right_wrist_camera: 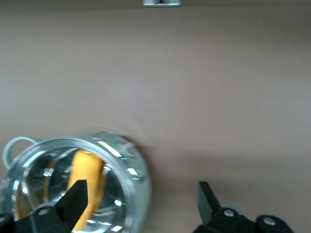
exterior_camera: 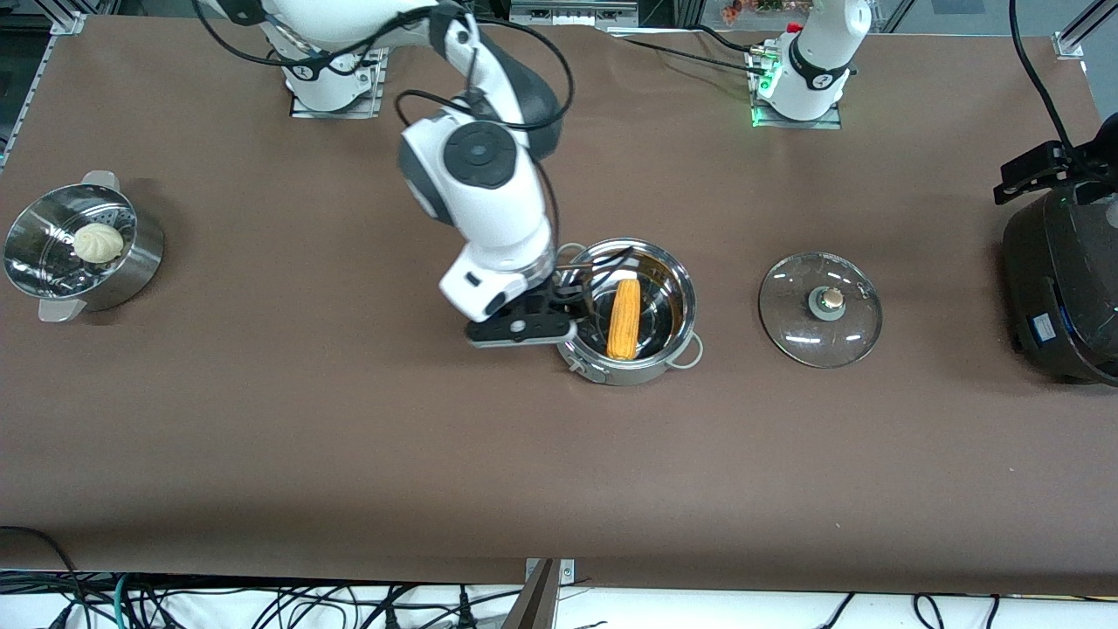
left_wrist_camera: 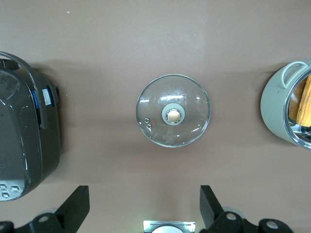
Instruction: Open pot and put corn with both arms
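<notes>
The steel pot (exterior_camera: 631,374) stands open near the table's middle, and the corn (exterior_camera: 624,319) lies inside it. Its glass lid (exterior_camera: 790,310) with a cream knob lies flat on the table beside it, toward the left arm's end. My right gripper (exterior_camera: 568,301) is open and empty, well above the pot's rim on the right arm's side. In the right wrist view one of its fingers (right_wrist_camera: 77,201) is over the corn (right_wrist_camera: 85,170) and the pot (right_wrist_camera: 132,171), the other over the table. My left gripper (left_wrist_camera: 143,208) is open and empty, high over the table by the lid (left_wrist_camera: 150,104). It is at the right edge of the front view.
A perforated steamer bowl (exterior_camera: 131,262) holding a white bun (exterior_camera: 97,242) stands at the right arm's end. A big black cooker (exterior_camera: 1061,279) stands at the left arm's end and also shows in the left wrist view (left_wrist_camera: 24,141). The pot (left_wrist_camera: 279,104) and corn (left_wrist_camera: 303,102) show there too.
</notes>
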Controlling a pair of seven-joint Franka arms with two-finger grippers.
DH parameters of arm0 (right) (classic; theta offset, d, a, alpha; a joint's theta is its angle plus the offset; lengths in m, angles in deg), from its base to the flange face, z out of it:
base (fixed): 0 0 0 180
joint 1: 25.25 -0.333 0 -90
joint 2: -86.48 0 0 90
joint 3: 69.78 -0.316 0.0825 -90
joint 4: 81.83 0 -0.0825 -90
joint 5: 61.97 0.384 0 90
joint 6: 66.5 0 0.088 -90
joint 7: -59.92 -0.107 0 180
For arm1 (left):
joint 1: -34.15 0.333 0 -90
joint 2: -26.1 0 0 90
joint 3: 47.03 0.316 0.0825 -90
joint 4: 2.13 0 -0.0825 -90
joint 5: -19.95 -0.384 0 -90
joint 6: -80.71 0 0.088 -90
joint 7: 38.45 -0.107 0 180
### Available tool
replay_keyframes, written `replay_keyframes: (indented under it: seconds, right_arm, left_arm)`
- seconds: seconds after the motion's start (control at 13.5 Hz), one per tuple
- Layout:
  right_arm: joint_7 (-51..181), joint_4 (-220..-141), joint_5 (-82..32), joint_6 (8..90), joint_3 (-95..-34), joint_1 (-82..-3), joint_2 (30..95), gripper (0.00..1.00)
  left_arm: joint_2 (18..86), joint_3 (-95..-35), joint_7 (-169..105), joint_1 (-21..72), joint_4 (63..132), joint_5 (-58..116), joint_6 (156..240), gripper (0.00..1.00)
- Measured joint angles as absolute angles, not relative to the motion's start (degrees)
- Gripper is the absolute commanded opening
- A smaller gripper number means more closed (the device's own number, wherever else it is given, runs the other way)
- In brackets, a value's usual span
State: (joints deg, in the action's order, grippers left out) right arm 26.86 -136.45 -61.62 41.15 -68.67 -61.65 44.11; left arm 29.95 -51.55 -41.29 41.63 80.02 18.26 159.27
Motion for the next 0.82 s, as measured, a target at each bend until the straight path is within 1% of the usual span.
replay_keyframes:
  seconds: [0.22,0.45,0.82]
  right_arm:
    - [35.7,-136.44,-57.24,33.01,-68.49,-54.44,47.96,1.0]
    - [40.4,-136.45,-56.11,26.71,-68.5,-47.64,50.89,1.0]
    - [49.85,-136.47,-56.12,15.67,-67.55,-37.92,52.61,1.0]
  left_arm:
    - [30.13,-51.23,-41.18,41.66,80.0,18.26,159.28,1.0]
    - [30.2,-51.1,-41.18,41.66,79.99,18.27,159.28,1.0]
    - [30.31,-51.11,-41.17,41.61,79.99,18.27,159.28,1.0]
